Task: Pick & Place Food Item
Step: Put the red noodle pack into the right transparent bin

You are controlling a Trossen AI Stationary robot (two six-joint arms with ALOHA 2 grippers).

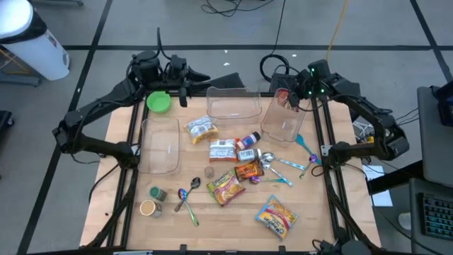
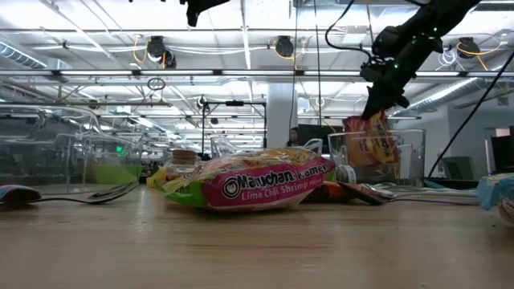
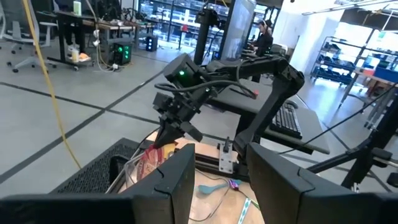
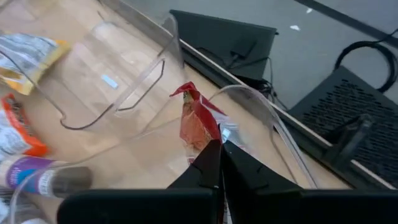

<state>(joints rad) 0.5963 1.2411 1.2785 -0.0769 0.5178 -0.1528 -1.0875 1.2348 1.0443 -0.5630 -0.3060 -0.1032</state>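
Note:
My right gripper (image 1: 287,98) is shut on a red and orange food packet (image 4: 196,121) at the table's far right. It holds the packet at the mouth of a clear tub (image 1: 283,122). In the low view the packet (image 2: 366,143) shows through the tub's wall (image 2: 401,156). At the far left my left gripper (image 1: 202,76) is raised, pointing level toward the right arm. Its fingers are open with nothing between them (image 3: 221,180). Other food packets lie flat on the table's middle, among them a ramen packet (image 1: 225,188). My right gripper pinches the packet's upper end (image 4: 202,142) between its two fingertips. The fingers slant down from the table's far right. The packet hangs below the fingertips, clear of the table, with its lower part inside the clear tub's rim (image 4: 249,93).
Two more clear tubs stand at the far middle (image 1: 232,105) and at the left (image 1: 160,145), with a green bowl (image 1: 158,102) at the far left. Packets, bars (image 1: 221,150), a small bottle (image 1: 248,140), spoons (image 1: 187,195) and two cans (image 1: 152,200) lie scattered.

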